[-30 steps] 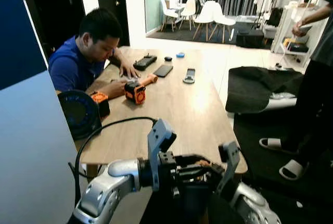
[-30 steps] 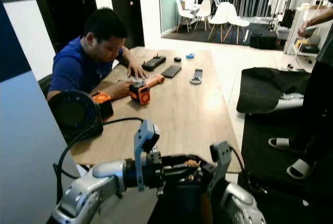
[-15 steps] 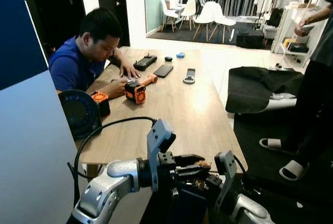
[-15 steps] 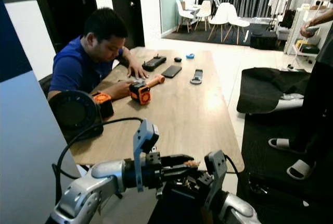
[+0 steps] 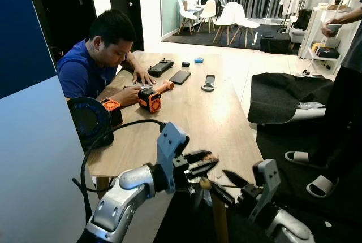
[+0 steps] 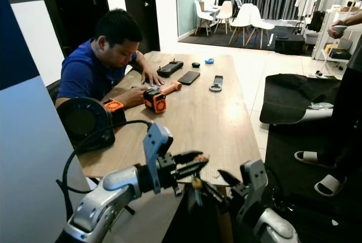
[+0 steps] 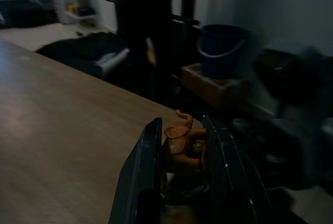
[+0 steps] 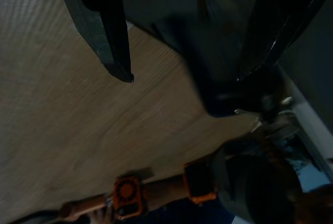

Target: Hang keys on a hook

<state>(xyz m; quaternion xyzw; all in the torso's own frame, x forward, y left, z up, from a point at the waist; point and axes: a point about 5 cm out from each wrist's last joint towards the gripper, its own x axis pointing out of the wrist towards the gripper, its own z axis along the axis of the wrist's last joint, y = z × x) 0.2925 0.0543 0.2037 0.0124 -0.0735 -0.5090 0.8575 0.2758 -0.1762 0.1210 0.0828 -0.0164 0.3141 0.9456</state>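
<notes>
Gripper on my left [image 5: 205, 165] pinches the keys [image 7: 182, 141] by their brown fob beyond the tabletop [image 5: 198, 116] edge; my right gripper [image 5: 223, 185] gapes empty just beside, no hook visible

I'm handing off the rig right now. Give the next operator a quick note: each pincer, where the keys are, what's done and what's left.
Left pincer: shut on the keys, gripping the brown charm, held past the near end of the wooden table.
Right pincer: open, holding nothing, close beside and below the left one, fingers pointing toward it.
Done: keys are in hand.
Left: no hook can be made out from here, so find it, carry the keys over and hang them.
Note: one person sits working at the table; another stands on the right.
</notes>
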